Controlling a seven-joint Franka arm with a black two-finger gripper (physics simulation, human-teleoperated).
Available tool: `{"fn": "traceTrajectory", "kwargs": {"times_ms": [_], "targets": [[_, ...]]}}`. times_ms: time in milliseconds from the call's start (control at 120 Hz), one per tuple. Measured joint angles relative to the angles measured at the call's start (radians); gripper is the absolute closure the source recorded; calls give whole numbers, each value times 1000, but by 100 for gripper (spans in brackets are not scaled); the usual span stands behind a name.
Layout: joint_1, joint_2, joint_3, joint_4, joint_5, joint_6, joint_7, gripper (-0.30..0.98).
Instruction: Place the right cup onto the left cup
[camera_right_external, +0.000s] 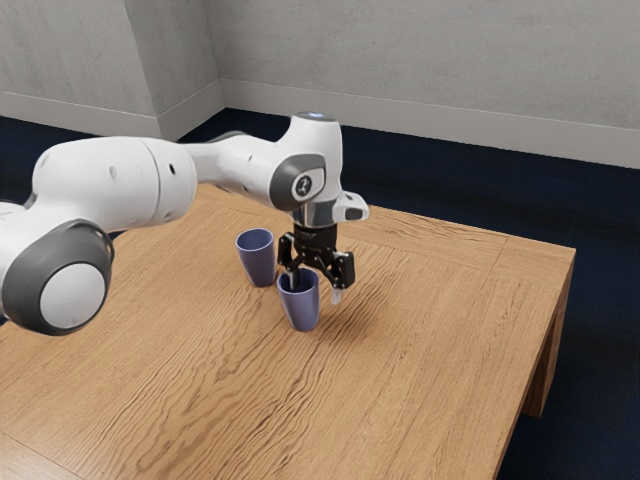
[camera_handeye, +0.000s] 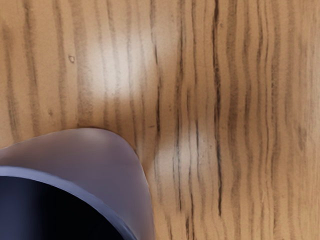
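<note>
Fingers (camera_right_external: 337, 295) straddle cup (camera_right_external: 303, 312) rim (gap outside).

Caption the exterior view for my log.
Black two-finger end effector, open, straddles the rim of one tapered purple cup; a matching cup stands nearby on the brown wooden table.

I see mottled grey walls (camera_right_external: 420, 50), pale baseboard (camera_right_external: 450, 126), dark blue floor (camera_right_external: 460, 195), wooden table (camera_right_external: 420, 350); my wrist view catches soft glare (camera_handeye: 120, 60) on streaked grain.
</note>
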Motion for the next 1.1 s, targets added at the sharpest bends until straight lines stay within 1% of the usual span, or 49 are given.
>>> {"fn": "traceTrajectory", "kwargs": {"times_ms": [158,233,592,892,992,1100], "targets": [[0,13,0,2,1,12,-3,0],[0,16,0,2,1,17,-4,3],[-1,19,14,1,2,28,-9,32],[-8,19,22,5,6,30,-10,64],[-10,17,24,4,7,29,-10,71],[-18,10,27,3,10,26,-11,74]]}}
